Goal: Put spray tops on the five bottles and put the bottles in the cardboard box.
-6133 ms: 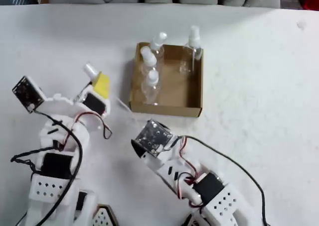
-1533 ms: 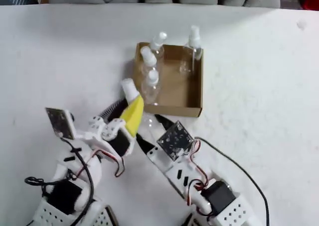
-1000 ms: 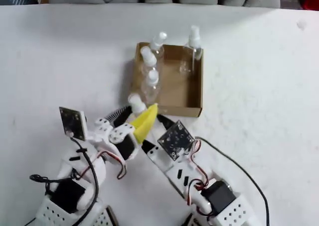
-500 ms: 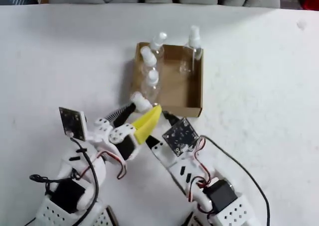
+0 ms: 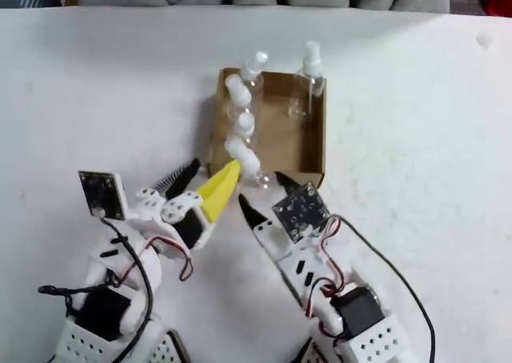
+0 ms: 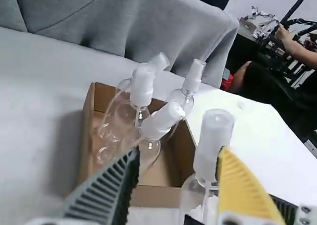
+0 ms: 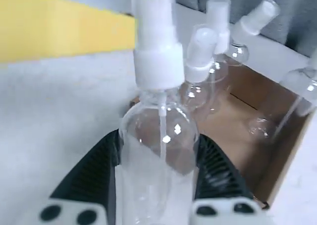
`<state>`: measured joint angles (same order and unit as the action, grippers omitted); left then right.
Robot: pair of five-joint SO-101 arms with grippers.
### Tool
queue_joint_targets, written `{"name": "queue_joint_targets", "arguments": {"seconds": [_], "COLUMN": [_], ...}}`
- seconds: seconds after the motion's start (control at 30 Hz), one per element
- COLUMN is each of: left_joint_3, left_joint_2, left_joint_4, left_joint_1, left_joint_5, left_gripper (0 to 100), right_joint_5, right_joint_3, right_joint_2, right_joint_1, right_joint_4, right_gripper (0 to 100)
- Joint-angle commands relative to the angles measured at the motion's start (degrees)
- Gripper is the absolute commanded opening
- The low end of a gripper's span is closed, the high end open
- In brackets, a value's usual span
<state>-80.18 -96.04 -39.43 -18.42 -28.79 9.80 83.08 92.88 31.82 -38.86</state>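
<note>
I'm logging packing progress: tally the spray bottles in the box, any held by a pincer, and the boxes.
Spray bottles in the cardboard box: 4
Spray bottle in the right pincer: 1
Cardboard box: 1
Total: 6

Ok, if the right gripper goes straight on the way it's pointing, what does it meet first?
Probably the near wall of the box: the right gripper, shut on a bottle, points at it. Height is unclear; if it clears the wall, the capped bottles inside come next.
</note>
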Motion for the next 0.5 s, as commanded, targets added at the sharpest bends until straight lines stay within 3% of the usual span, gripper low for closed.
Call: {"name": "queue_joint_targets", "arguments": {"seconds": [0.0,0.33,0.47], "left_joint_3": [3.6,3.7,3.5], "left_joint_2": [-0.9,-0.9,-0.9], "left_joint_4": [-0.4,-0.3,0.0], "left_joint_1": [0.3,0.2,0.2], "left_joint_5": [0.4,0.4,0.5], "left_gripper": [23,23,23], "right_joint_5": [-0.6,-0.7,-4.6], "right_joint_3": [-3.0,-4.7,-6.1], "right_joint_2": [0.8,1.5,7.5], "right_joint_1": [-4.4,-7.2,-9.6], "right_joint_4": [2.3,2.3,-0.1], "right_gripper": [1.5,1.5,1.5]}}
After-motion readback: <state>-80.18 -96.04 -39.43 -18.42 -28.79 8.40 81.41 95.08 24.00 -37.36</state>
